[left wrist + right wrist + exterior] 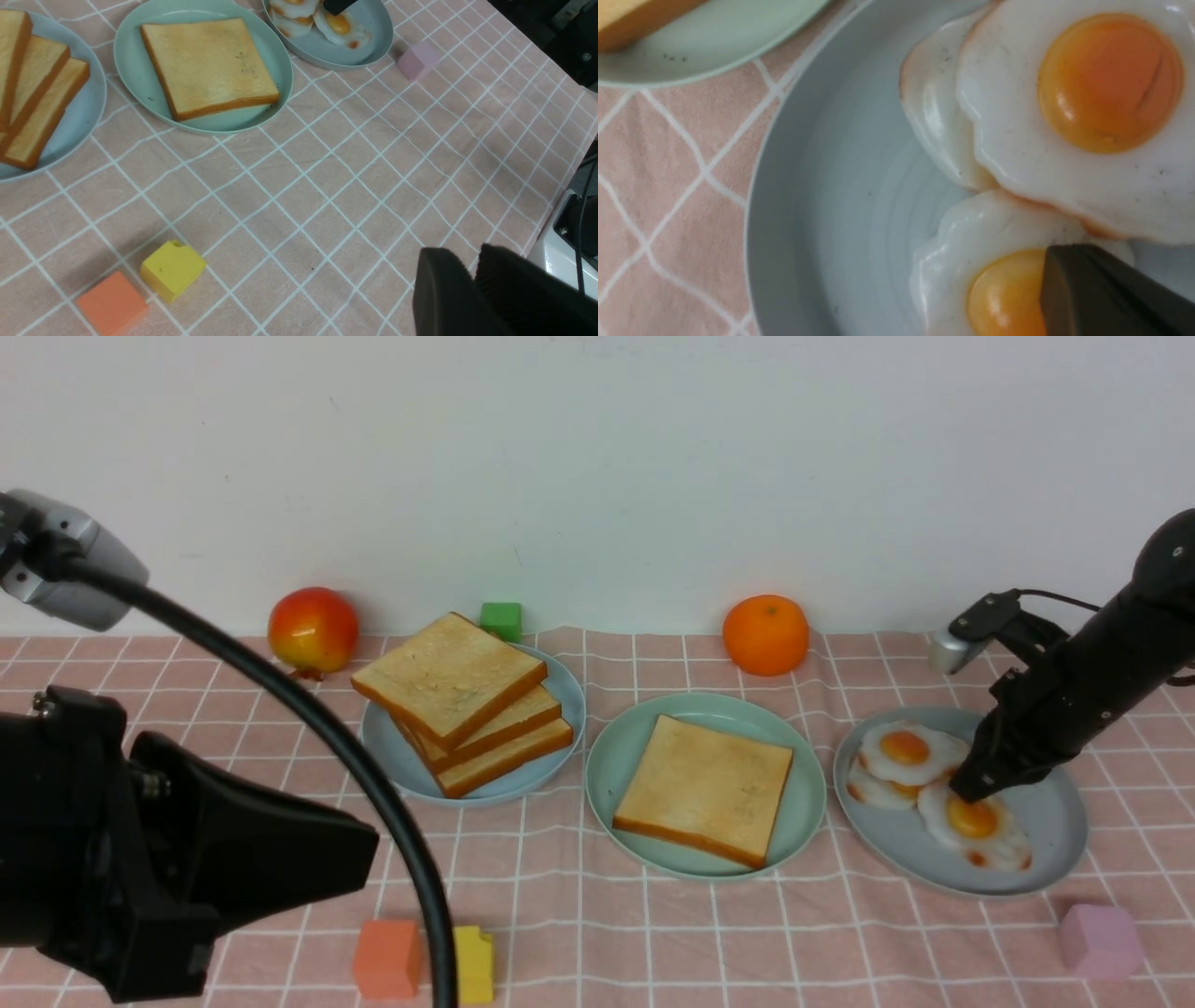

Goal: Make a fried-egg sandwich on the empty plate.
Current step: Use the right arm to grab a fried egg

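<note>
White fried egg (991, 836) just under right tool (971, 790), which is closed; mint-green plate (611, 761) lying to left.

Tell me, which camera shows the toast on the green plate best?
The left wrist view: the toast slice lies whole, seen from above on the mint-green plate. The front view shows it whole but smaller and flatter; the right wrist view catches only a corner.

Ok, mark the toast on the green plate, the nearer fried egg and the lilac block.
Toast slice (705, 786): front view, middle of top face.
Nearer fried egg (973, 819): front view, on yolk.
Lilac block (1100, 926): front view, top face.
</note>
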